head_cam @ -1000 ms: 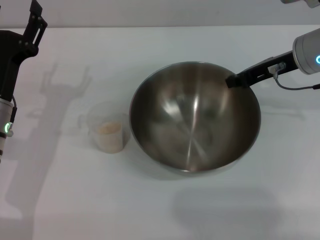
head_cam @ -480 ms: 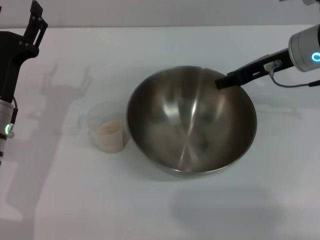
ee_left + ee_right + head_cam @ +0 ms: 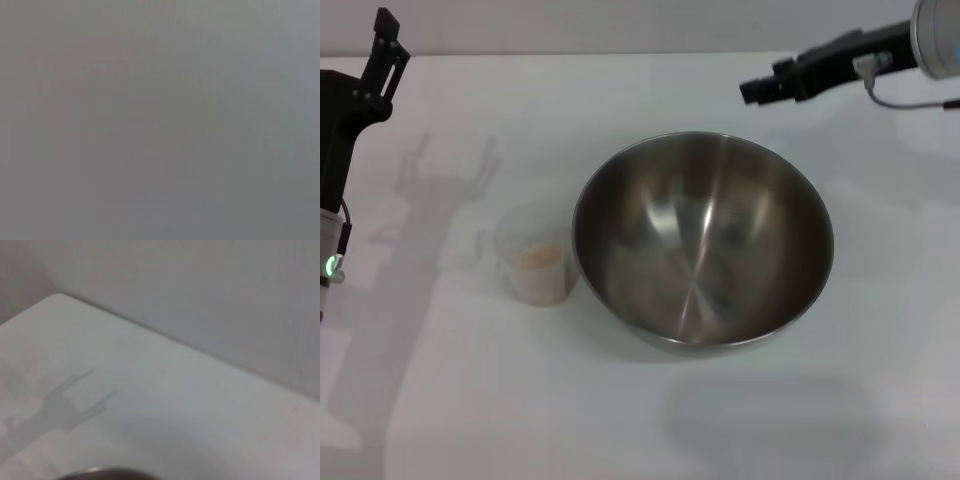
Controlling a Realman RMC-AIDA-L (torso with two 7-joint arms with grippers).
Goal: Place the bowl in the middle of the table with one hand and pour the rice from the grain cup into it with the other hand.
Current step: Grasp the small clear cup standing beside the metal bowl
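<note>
Plain grey wall (image 3: 210,295) behind white tabletop (soft shadows cast).

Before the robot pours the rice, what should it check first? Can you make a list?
1. Bowl sits mid-table: ok.
2. Bowl is empty and upright: ok.
3. Right pincer is off the bowl, beyond its far rim: ok.
4. Cup stands upright beside the bowl's left side, rice inside: ok.
5. Left pincer holds the cup: not ok, it's at the far left, away from it.
6. Left pincer open wide: ok.
</note>
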